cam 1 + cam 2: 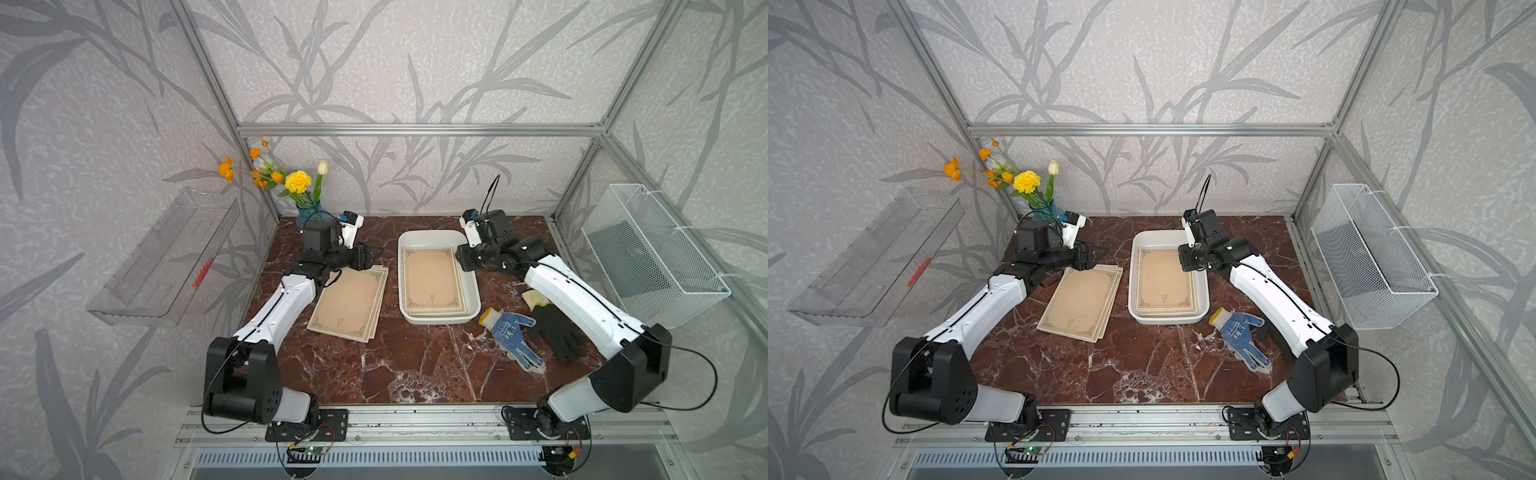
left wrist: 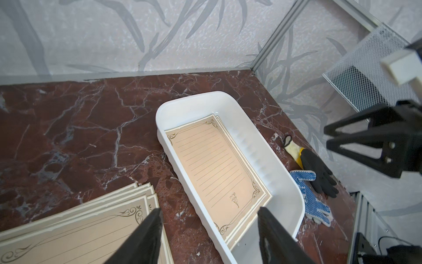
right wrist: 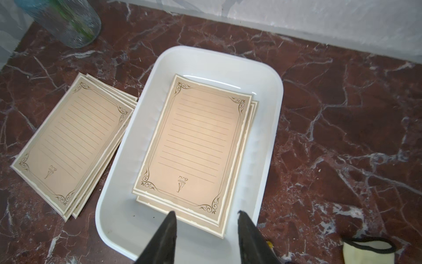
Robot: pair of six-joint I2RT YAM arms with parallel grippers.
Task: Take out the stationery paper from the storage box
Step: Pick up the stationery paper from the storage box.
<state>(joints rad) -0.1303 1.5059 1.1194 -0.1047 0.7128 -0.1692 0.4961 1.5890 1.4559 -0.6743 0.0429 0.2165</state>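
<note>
Closest to me, a silver aluminium rail (image 1: 415, 419) runs along the front edge, and the black-and-white left arm (image 1: 270, 316) and right arm (image 1: 582, 303) are bolted to it. Beyond it stretches the red-brown marble surface (image 1: 395, 365).

Near the middle of the surface sits the storage box (image 1: 469, 291), a shallow glossy white rectangular tray with rounded corners. Inside it lies stationery paper (image 1: 432, 282): a few thin tan sheets with dark scroll corners and faint ruled lines, stacked flat and slightly offset. More of the same paper (image 1: 349, 303) lies in a fanned pile on the surface just beside the box, on the left arm's side.

The right fingers (image 3: 164, 240) hang over the box near its right wall. They stand apart with nothing between them, and I cannot tell whether their tips touch the top sheet. The left fingers (image 2: 146, 242) are spread wide and empty above the far end of the loose pile.

On the other side of the box, towards the front, a white knit glove with blue dots (image 1: 513, 332) lies just beside a black glove with a cream cuff (image 1: 557, 328), which is partly hidden under the right arm.

A blue glass vase (image 1: 308, 212) of yellow and orange flowers stands in the back left corner. A white wire-mesh basket (image 1: 652, 257) hangs on the right wall and a clear plastic shelf tray (image 1: 166, 266) on the left wall.
</note>
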